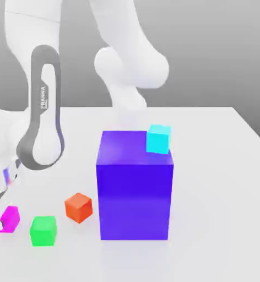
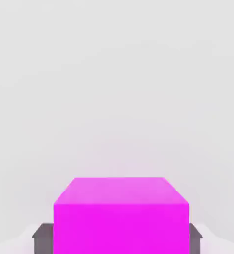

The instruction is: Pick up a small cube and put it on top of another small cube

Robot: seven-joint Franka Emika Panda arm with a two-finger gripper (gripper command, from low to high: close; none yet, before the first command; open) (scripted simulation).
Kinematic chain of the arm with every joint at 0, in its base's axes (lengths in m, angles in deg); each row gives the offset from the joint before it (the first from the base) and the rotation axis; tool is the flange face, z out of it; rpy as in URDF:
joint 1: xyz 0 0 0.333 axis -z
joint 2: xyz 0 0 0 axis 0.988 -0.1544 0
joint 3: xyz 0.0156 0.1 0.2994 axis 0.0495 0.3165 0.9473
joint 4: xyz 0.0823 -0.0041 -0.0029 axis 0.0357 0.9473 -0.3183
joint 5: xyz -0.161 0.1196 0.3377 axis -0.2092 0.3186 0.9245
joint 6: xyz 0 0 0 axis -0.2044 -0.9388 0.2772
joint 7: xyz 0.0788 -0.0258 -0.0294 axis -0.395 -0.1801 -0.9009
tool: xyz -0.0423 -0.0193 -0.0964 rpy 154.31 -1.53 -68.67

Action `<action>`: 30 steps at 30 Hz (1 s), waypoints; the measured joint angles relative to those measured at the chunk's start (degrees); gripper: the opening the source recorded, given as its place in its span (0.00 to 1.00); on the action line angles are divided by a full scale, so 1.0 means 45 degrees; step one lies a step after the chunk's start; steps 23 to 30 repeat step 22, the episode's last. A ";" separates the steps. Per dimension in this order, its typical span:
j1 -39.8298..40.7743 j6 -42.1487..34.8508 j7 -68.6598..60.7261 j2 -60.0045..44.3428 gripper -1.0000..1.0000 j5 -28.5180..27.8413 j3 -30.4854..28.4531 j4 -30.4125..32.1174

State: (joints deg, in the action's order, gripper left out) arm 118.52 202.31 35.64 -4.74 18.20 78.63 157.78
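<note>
A magenta cube (image 1: 10, 217) sits low at the exterior view's left, near the table's front edge. My gripper (image 1: 5, 221) is down around it. In the hand view the magenta cube (image 2: 121, 218) lies between my two grey fingertips (image 2: 42, 236), which press against its two sides, so the gripper (image 2: 121, 240) is shut on it. A green cube (image 1: 43, 231) lies just to the right of it on the table. A red-orange cube (image 1: 79, 207) stands a little further right and back. A cyan cube (image 1: 158, 139) rests at the right edge of the big blue block's top.
A tall blue block (image 1: 135, 193) stands in the middle of the white table (image 1: 220, 193), right of the red-orange cube. The arm's white links rise behind it and at the left.
</note>
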 joint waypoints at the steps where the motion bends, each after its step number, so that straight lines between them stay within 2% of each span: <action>1: 0.0033 0.0116 -0.0014 -0.0147 0.00 0.0027 0.0039 -0.0029; 7: -0.0333 -0.1592 0.0549 0.2025 0.00 -0.0722 -0.0478 0.0430; 13: -0.2023 -0.3021 0.0675 0.4730 0.00 -0.1706 0.0643 0.1664; 18: -0.2192 -0.1478 0.0558 0.3294 0.00 -0.1680 0.0720 0.1770; 19: -0.2176 -0.1089 0.0523 0.2886 1.00 -0.1636 0.0750 0.1754; 30: -0.2176 -0.1089 0.0523 0.2886 1.00 -0.1636 0.0750 0.1754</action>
